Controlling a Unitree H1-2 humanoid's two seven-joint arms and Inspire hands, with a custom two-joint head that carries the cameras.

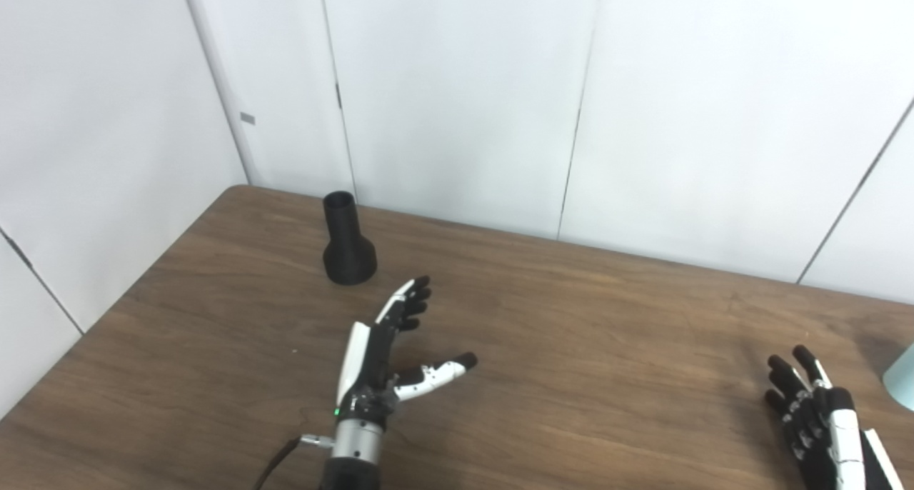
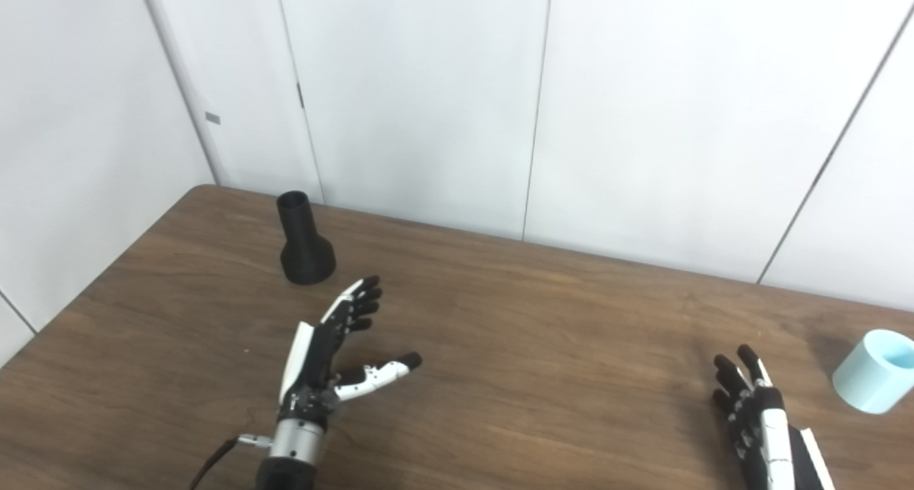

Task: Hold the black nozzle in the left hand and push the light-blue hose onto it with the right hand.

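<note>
1. Brown wood-grain table [image 1: 571, 318], white panel walls [image 1: 457, 83] behind, corner at the far left.
2. Black nozzle [image 1: 348, 240] stands upright, wide end down, at about 11 o'clock from the left hand [image 1: 378, 361]; near, not touching.
3. Light-blue hose [image 2: 875, 371], a short tube piece, lies on the table at roughly 2 o'clock from the right hand [image 2: 757, 411]; near, apart.
4. Right eye view shows the whole hose piece with its open end; left eye view catches only a sliver at the right edge.
5. Left hand: empty, fingers [image 1: 410, 304] extended toward the nozzle, thumb splayed right.
6. Right hand: empty, fingers spread, low at the bottom right edge.
</note>
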